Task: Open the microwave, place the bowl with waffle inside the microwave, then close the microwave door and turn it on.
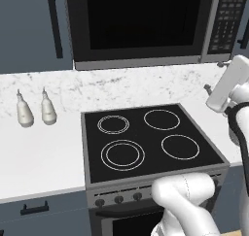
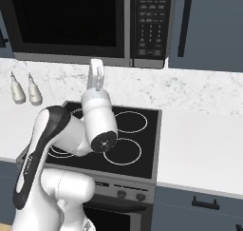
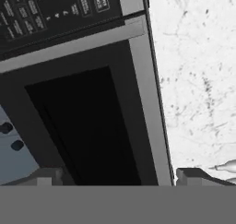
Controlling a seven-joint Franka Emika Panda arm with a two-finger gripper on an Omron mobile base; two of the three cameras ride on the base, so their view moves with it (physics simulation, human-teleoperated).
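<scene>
1. Nearest to you, at the front edge of the white bench [image 1: 39, 157], you see the oven front with a row of small dark knobs [image 1: 118, 199] under the stovetop.
2. The black stovetop [image 1: 151, 138] with four white rings lies flat in the bench; nothing stands on the rings.
3. Above the stovetop the white arm reaches up and forward. In the right base view the tool [image 2: 96, 69] points up, just below the bottom edge of the microwave.
4. In the hand view you see the two dark fingertips [image 3: 191, 176] standing well apart at the bottom, with empty space between them. The tool is wide and holds nothing.
5. At the left on the bench, near the marbled back wall [image 1: 97, 87], two pale bottles [image 1: 35, 109] stand upright, just beside each other.
6. Farthest, the microwave [image 1: 146, 26] hangs above the back wall. The microwave door [image 1: 141, 21], dark glass in a grey frame, is flush with the front, so it is closed.
7. The keypad strip [image 2: 150, 23] is at the right of the door. In the hand view, door and keypad appear rolled to one side.
8. Dark blue cabinets [image 2: 209, 25] with black handles stand at both sides of the microwave.
</scene>
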